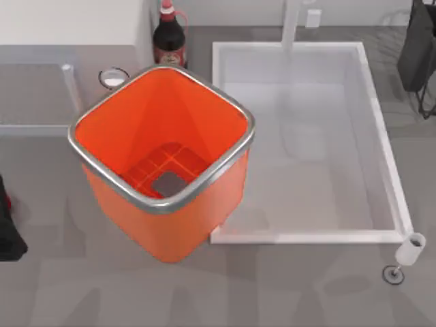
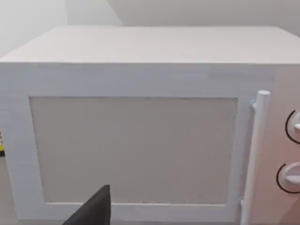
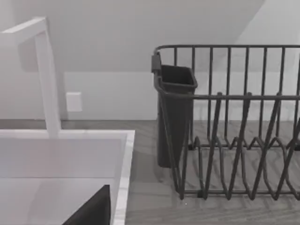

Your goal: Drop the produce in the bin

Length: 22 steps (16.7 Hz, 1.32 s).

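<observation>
The bin (image 1: 167, 218) is large and orange with a shiny silver rim, and it stands left of the table's middle. Its gridded bottom (image 1: 163, 170) holds nothing but a grey patch. The produce is out of view. My left gripper (image 1: 8, 235) is a dark shape at the table's left edge, well left of the bin. A thin red sliver (image 1: 4, 199) shows just above it, and I cannot tell what it is. A dark part of the left gripper (image 2: 91, 211) points at a white microwave (image 2: 140, 140). A dark part of my right gripper (image 3: 91, 211) hangs over the sink's corner.
A white sink (image 1: 381, 150) with a faucet (image 1: 291, 20) lies right of the bin and touches it. A dark bottle with a red cap (image 1: 169, 37) stands behind the bin. The microwave (image 1: 68, 24) is at the back left. A dark dish rack (image 3: 234, 126) stands at the far right.
</observation>
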Each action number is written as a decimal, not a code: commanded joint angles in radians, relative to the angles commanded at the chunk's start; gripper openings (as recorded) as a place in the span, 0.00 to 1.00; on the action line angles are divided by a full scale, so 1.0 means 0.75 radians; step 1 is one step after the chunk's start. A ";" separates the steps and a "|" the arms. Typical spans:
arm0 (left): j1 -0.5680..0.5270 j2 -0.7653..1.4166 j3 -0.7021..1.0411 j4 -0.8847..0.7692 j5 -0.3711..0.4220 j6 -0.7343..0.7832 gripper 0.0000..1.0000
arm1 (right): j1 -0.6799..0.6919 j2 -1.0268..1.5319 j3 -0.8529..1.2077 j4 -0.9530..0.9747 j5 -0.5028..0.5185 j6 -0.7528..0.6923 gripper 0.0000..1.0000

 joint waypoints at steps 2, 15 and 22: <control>0.000 0.000 0.000 0.000 0.000 0.000 1.00 | 0.000 0.000 0.000 0.000 0.000 0.000 1.00; 0.091 1.207 0.845 -0.662 0.006 0.653 1.00 | 0.000 0.000 0.000 0.000 0.000 0.000 1.00; 0.156 2.057 1.378 -1.124 0.007 1.087 1.00 | 0.000 0.000 0.000 0.000 0.000 0.000 1.00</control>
